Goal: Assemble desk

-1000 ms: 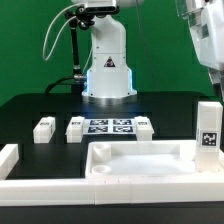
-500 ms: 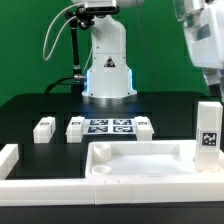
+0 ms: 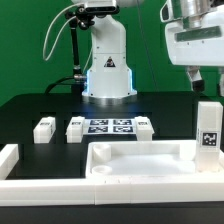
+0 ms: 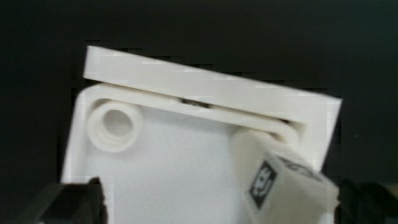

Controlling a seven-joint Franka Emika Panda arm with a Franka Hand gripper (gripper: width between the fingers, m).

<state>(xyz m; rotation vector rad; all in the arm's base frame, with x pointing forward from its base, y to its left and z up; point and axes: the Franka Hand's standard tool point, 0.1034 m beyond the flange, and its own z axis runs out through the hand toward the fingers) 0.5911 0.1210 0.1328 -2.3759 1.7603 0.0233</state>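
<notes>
Gripper (image 3: pixel 208 76) runs off frame above the leg (image 3: pixel 207 127), fingertips blurred.

Blurry wrist view, white desk top (image 4: pixel 169 140) below

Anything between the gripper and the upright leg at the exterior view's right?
Nothing visible. The gripper hangs open above the upright leg, bare air between. The other loose legs lie far off toward the exterior view's left.
</notes>
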